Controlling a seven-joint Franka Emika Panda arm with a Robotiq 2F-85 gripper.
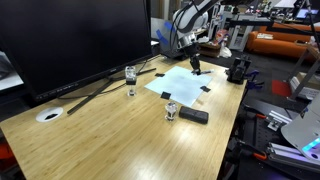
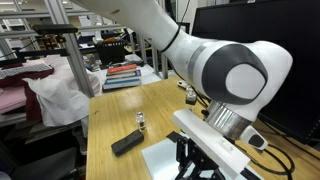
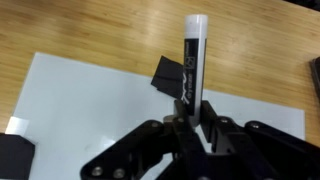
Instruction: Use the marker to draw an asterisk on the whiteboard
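The whiteboard (image 1: 185,82) is a pale sheet with black pieces midway along its edges, lying flat on the wooden table; it also shows in the wrist view (image 3: 90,110) and at the bottom of an exterior view (image 2: 165,158). My gripper (image 3: 188,122) is shut on the marker (image 3: 192,60), a dark stick with a white cap end. In an exterior view the gripper (image 1: 194,62) stands over the far edge of the whiteboard, with the marker (image 1: 197,68) held sideways above it. No drawn lines show on the sheet.
A flat black block (image 1: 194,116) and a small glass (image 1: 172,109) lie near the whiteboard's front edge. Another glass (image 1: 131,76), a large monitor (image 1: 75,40), cables and a white disc (image 1: 50,114) stand on the table. Black pieces midway along its edges hold the sheet.
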